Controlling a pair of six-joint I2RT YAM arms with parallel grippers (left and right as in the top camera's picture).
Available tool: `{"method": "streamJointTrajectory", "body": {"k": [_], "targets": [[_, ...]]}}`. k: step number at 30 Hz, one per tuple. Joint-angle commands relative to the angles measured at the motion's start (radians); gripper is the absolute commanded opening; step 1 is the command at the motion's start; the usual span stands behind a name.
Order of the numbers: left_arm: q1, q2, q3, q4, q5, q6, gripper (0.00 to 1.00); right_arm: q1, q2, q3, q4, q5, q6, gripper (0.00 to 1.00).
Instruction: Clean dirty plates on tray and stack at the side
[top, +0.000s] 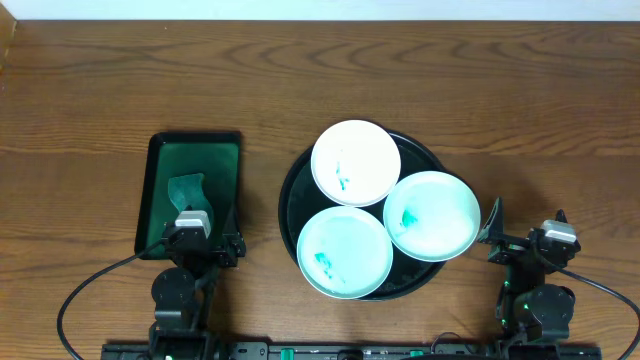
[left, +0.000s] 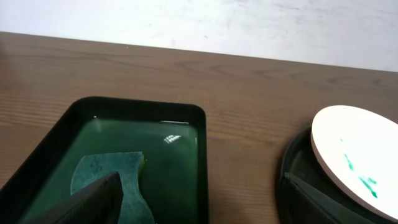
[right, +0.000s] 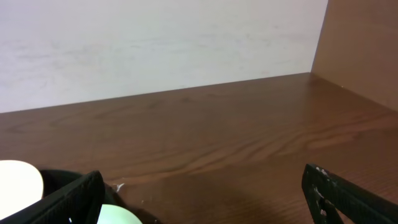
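Peering down, I can see little of the black tray, right of centre. Three plates cover it, all smeared teal, the right one overhanging its rim. The sponge in the green tray is half hidden behind a finger. The left gripper, at the lower left, stands wide open over that green tray's lower end, holding nothing. The right gripper gapes just as wide, lower right, beside the plates. Brown wooden table, pale wall.

Three plates on tray; sponge (in small tray) left
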Motion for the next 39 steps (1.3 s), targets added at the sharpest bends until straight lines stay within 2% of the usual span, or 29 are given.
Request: {"method": "streamJointTrajectory", "body": {"k": [1,39], "targets": [[-0.004,-0.002,-0.013,-0.037,0.024,-0.002,0.80,-0.010,-0.002,-0.001,-0.001,0.018,-0.015,0.99],[-0.004,-0.002,-0.013,-0.037,0.023,-0.002,0.80,-0.010,-0.002,-0.001,-0.001,0.018,-0.015,0.99]]}}
